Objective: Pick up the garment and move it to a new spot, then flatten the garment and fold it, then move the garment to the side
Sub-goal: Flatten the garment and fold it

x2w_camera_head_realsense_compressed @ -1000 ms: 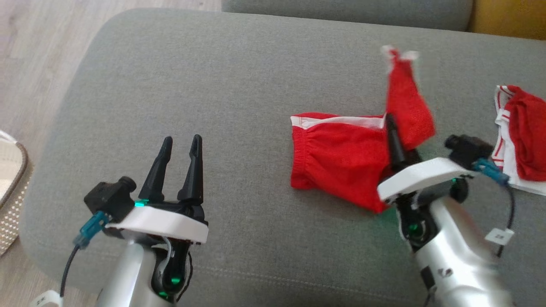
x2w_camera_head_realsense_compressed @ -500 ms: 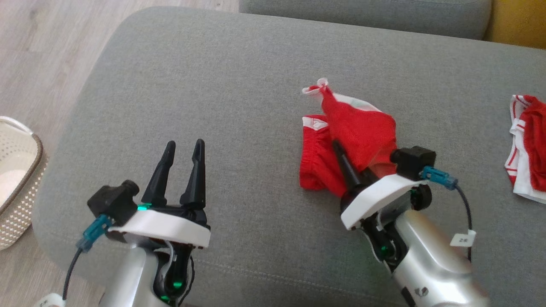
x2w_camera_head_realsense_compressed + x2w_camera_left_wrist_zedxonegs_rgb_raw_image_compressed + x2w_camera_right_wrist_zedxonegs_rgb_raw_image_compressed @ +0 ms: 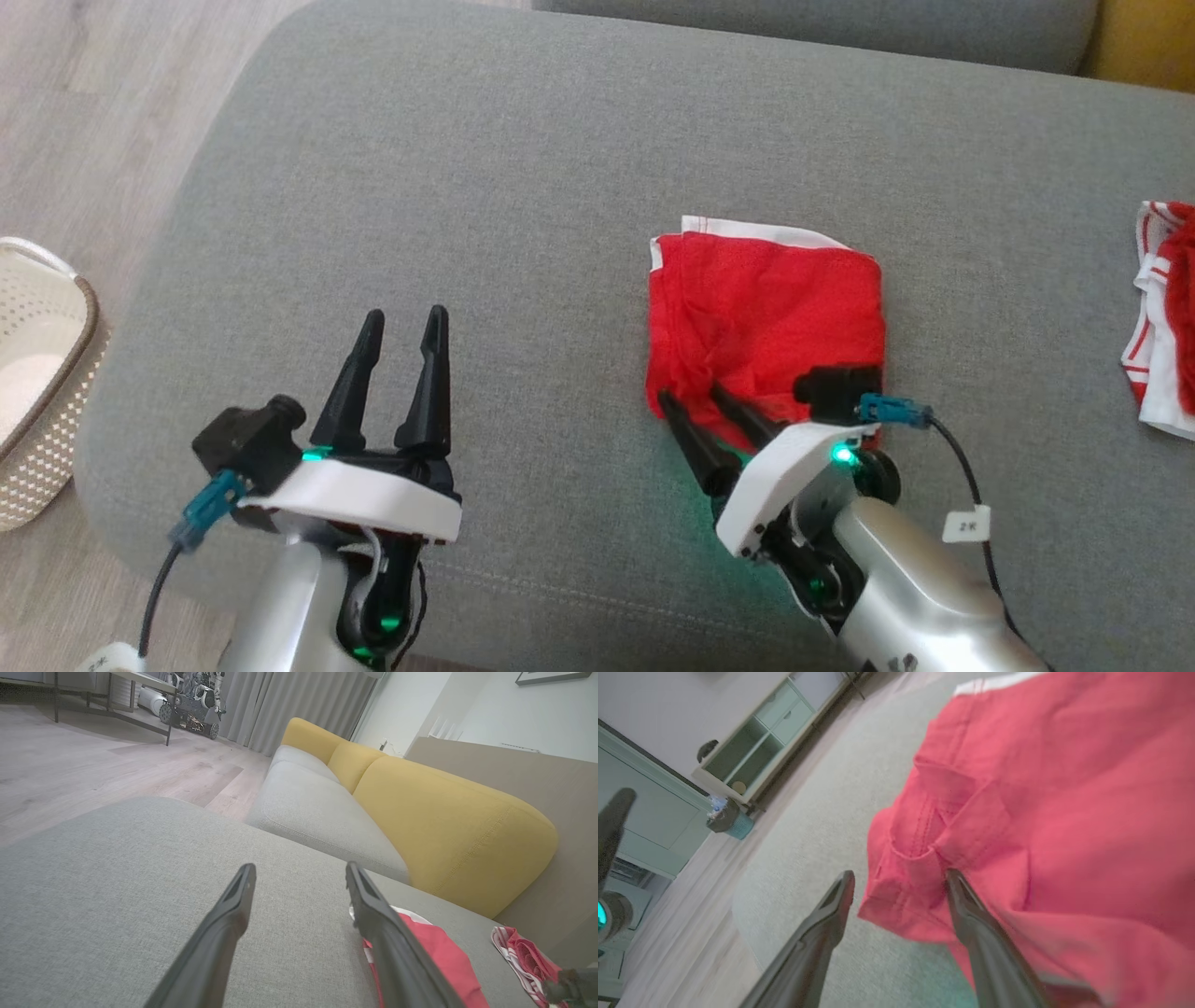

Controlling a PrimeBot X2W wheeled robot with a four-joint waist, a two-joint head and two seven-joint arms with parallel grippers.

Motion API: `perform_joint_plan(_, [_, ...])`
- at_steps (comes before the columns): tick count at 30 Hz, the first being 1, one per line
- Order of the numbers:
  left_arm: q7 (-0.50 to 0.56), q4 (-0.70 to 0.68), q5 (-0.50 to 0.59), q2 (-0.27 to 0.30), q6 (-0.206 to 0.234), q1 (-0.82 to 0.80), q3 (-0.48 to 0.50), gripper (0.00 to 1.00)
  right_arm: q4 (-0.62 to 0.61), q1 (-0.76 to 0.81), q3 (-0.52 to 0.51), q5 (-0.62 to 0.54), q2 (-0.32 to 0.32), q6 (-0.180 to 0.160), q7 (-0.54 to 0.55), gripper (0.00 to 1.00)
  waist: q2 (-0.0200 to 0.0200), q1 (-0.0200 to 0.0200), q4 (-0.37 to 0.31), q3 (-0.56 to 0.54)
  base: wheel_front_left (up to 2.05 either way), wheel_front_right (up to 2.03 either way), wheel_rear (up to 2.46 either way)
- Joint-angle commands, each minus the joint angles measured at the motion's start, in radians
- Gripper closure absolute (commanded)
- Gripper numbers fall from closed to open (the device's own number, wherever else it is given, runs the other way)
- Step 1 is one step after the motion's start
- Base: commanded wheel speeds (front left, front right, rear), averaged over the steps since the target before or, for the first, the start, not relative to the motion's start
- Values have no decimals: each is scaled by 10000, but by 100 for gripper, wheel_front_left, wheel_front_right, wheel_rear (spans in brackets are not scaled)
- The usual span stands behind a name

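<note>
**Red garment folded on the grey cushion, both grippers open**

Nearest, at the left, the left gripper [image 3: 403, 315] hangs over bare grey cushion [image 3: 467, 187]. Its two dark fingers are spread wide with nothing between them, and it is well apart from the cloth.

Nearest at the right, the right gripper [image 3: 691, 394] points its fingers up and to the left at the near left corner of the garment [image 3: 775, 308]. Its jaws are apart too and clamp nothing. In the right wrist view one finger lies over the red fabric and the other over the cushion just beside the hem, with the corner of the cloth bunched between them. Whether the fingers touch the fabric cannot be told.

Just beyond, the garment lies on the cushion right of centre as a compact, roughly square red fold. A white band runs along its far edge to the far left corner, and shallow creases cross its near half.

At the far right edge of the cushion lies a second red-and-white garment [image 3: 1162, 327], crumpled and well apart from the folded one. A pale woven basket [image 3: 56, 373] stands on the wooden floor [image 3: 93, 93] to the left. Farthest away, in the left wrist view, a yellow backrest [image 3: 444, 812] rises behind another grey seat.
</note>
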Motion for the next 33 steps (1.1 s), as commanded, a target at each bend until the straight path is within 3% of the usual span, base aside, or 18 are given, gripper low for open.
perform_joint_plan(1, [-51, -371, -125, 76, 44, -333, 306, 0, -40, -195, 287, 291, 128, 67, 291, 0, -1, 0, -9, 14, 0, 0, 0])
perform_joint_plan(7, [-51, -382, -162, 76, 78, -337, 355, 0, -153, -327, 579, 769, 127, 67, 450, 0, -1, 0, -142, -13, 0, 0, 0])
perform_joint_plan(15, [-51, -517, -65, 76, 46, -370, 515, 0, -990, -691, -279, 411, -587, 67, -891, 0, -1, 0, -707, -294, 0, 0, 0])
perform_joint_plan(19, [-51, -633, -121, 76, 63, -304, 601, 0, -1444, -670, -1119, -591, -1267, 67, -1761, 0, -1, 0, -1067, -487, 0, 0, 0])
perform_joint_plan(25, [-51, -739, -85, 76, 104, -239, 609, 0, -2296, -80, -2899, -2093, -1728, 67, -2291, 0, -1, 0, -1479, -648, 0, 0, 0])
perform_joint_plan(33, [-51, -761, 17, 76, 68, -140, 688, 0, -3480, 1257, -4707, -4098, -1446, 67, -2348, 0, -1, 0, -1722, -708, 0, 0, 0])
